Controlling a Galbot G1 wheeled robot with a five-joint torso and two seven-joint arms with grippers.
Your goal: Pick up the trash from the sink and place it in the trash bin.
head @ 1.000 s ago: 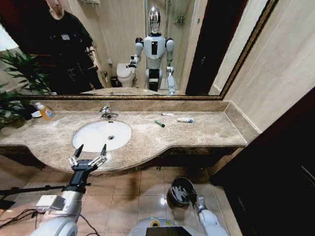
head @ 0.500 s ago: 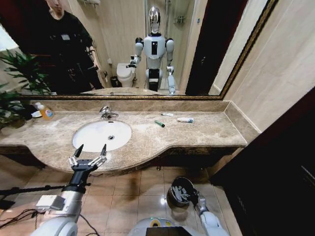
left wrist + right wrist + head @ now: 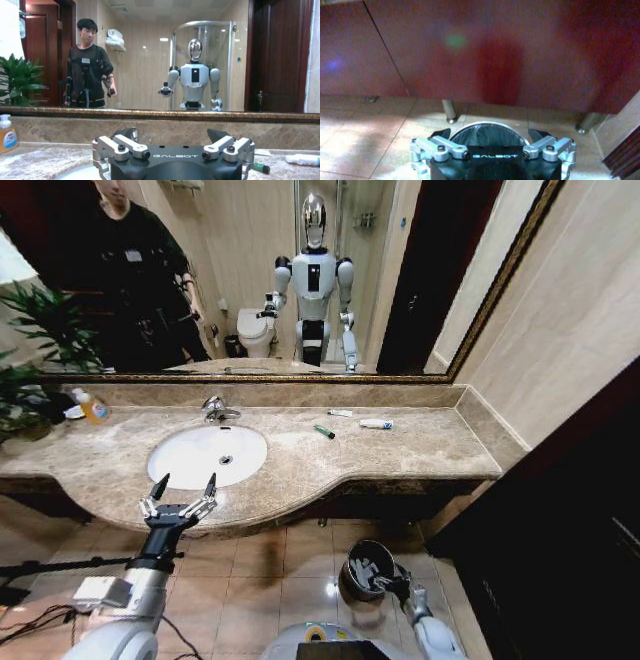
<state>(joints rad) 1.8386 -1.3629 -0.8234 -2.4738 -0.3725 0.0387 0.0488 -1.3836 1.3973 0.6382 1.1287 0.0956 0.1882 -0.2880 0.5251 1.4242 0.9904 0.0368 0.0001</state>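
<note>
Since the earlier frames, the right gripper [image 3: 392, 582] has shifted slightly toward the right rim of the trash bin [image 3: 352, 580], which stands on the floor below the front edge of the counter; the left gripper [image 3: 181, 497] has not moved.

The right gripper hovers at the bin's metal rim. In the right wrist view its jaws stand spread apart with nothing between them, and the bin's dark opening [image 3: 489, 135] lies directly ahead of them.

The left gripper is held at the front edge of the counter, just before the sink [image 3: 205, 452], fingers wide open and empty.

The basin appears bare. The remaining trash lies on the counter toward its back right corner, well apart from both grippers:
- a green piece [image 3: 324, 432], long axis diagonal to the back edge;
- a flat white packet [image 3: 340, 413], near the back edge;
- a white tube [image 3: 375, 423] with a blue cap, long axis parallel to the back edge.

Judgement: the trash lies ahead and to the right of the left gripper, above the right gripper; the right arm is likely better placed.
</note>
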